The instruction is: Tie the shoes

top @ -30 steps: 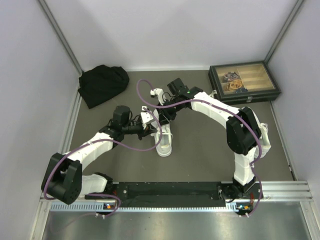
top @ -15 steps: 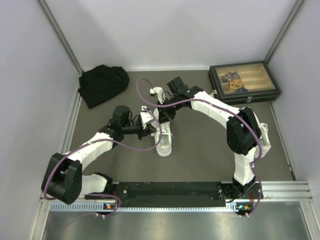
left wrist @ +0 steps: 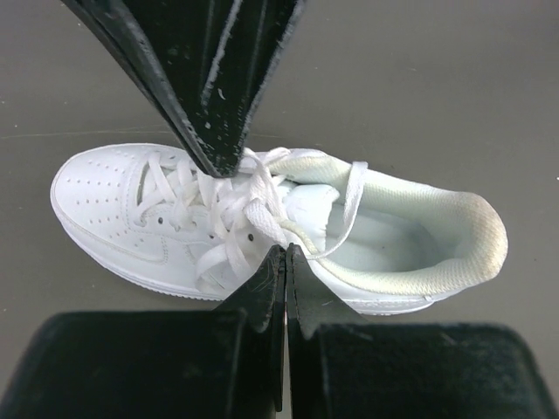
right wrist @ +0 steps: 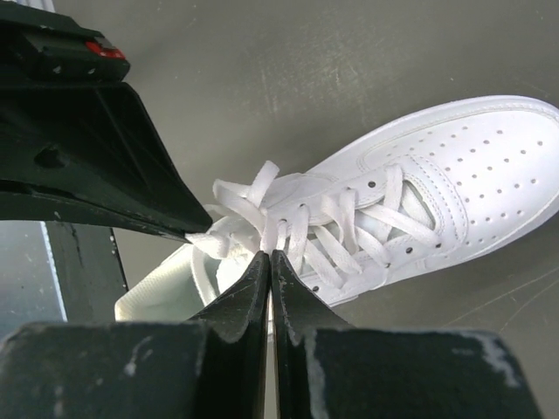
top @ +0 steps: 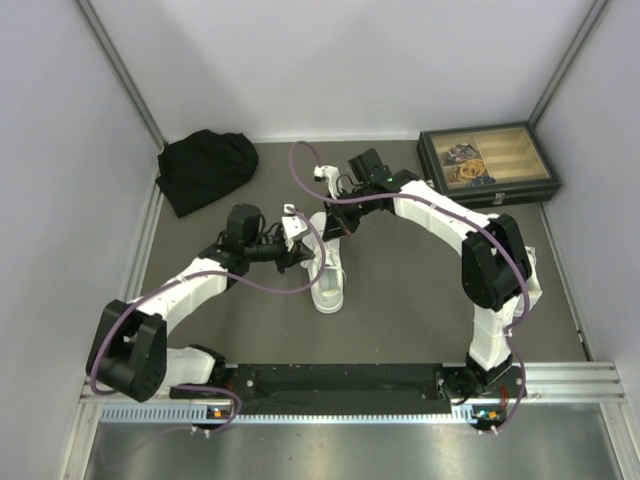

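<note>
Barely begun: no knot or bow seen on shoe (top: 328,285), lying mid-surface (top: 400,300). Left pincer (left wrist: 286,250) and right pincer (right wrist: 268,255) both pressed together among laces (left wrist: 223,214); whether clamped on one, impossible to tell.

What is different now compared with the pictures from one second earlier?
The right hand closed on the laces, and its wrist moved slightly farther back and rightward. The left hand stayed shut at the laces. The sneaker stayed in place.
</note>
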Controlling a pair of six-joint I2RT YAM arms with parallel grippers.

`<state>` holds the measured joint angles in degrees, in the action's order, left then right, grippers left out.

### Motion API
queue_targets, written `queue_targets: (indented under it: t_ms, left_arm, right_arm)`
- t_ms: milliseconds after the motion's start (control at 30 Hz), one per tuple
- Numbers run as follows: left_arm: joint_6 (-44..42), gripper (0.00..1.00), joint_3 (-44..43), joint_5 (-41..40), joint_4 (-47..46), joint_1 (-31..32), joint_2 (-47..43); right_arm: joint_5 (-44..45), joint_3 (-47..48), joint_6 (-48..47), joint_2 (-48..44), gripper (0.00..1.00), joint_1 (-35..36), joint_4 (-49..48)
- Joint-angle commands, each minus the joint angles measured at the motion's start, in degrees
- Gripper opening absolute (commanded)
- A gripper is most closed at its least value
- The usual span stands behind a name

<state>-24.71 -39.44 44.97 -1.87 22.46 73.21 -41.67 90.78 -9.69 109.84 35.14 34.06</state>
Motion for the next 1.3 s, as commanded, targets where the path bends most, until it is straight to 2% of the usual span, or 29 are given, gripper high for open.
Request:
queue_targets:
  t_ms: [0, 633, 933, 1267]
  left_arm:
    - [2.03, 0.00, -4.15, -0.06, 0.11, -0.22, 1.84]
    - [0.71, 0.00, -6.52, 0.12, 4.07, -0.22, 5.72]
    - [4.58, 0.00, -9.34, 1.17, -0.77, 0.48, 8.00]
    - [7.48, 0.00, -8.46, 3.19, -6.91, 1.27, 9.40]
  right_arm:
    - [-3.85, -0.78, 0.64, -3.93, 0.00, -0.07, -2.69]
    - [-5.43, -2.45, 5.47, -5.08, 0.00, -1.30, -7.08]
    - [-8.16, -2.98, 4.95, -4.55, 0.00, -1.12, -5.50]
    - [-8.16, -2.63, 4.51, -4.72, 0.00, -1.12, -4.27]
